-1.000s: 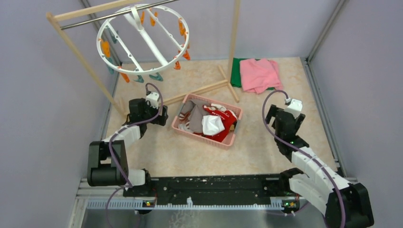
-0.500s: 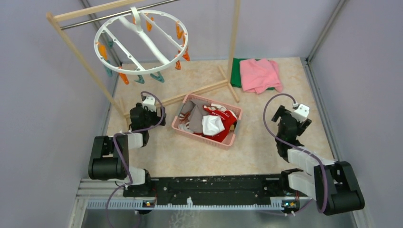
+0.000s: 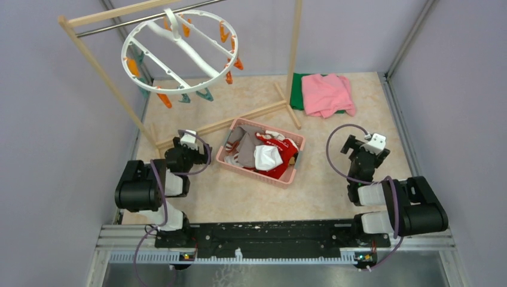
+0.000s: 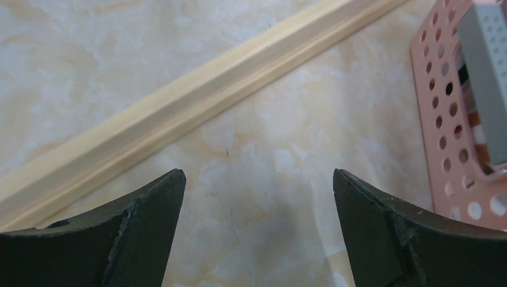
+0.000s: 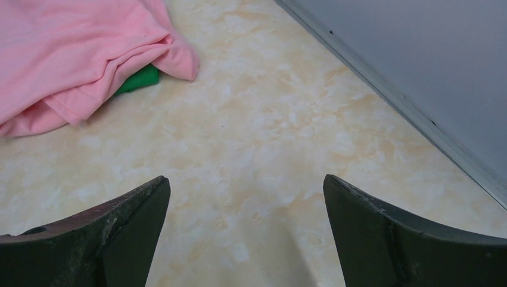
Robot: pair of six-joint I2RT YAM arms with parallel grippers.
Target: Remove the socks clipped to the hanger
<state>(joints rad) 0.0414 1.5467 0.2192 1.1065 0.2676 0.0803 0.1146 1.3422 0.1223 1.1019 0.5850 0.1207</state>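
Note:
The white ring hanger (image 3: pixel 179 51) hangs from the rack's metal bar at the back left. Its orange and teal clips (image 3: pixel 203 94) dangle with nothing in them. The socks (image 3: pixel 266 154), red, white and grey, lie heaped in the pink basket (image 3: pixel 230 162) at the middle of the floor. My left gripper (image 3: pixel 192 152) sits low just left of the basket, open over bare floor (image 4: pixel 257 173). A grey sock (image 4: pixel 487 72) shows inside the basket's perforated wall (image 4: pixel 445 125). My right gripper (image 3: pixel 360 150) sits low at the right, also open and holding nothing (image 5: pixel 246 179).
The wooden rack's foot bar (image 4: pixel 197 89) runs diagonally just ahead of the left fingers. Its upright post (image 3: pixel 293 54) stands behind the basket. A pink cloth (image 5: pixel 72 54) over a green one (image 5: pixel 139 79) lies at the back right. The side wall (image 5: pixel 418 78) is close on the right.
Both arms have shifted slightly, grippers still open. The hanger has swung and turned a little on the bar.

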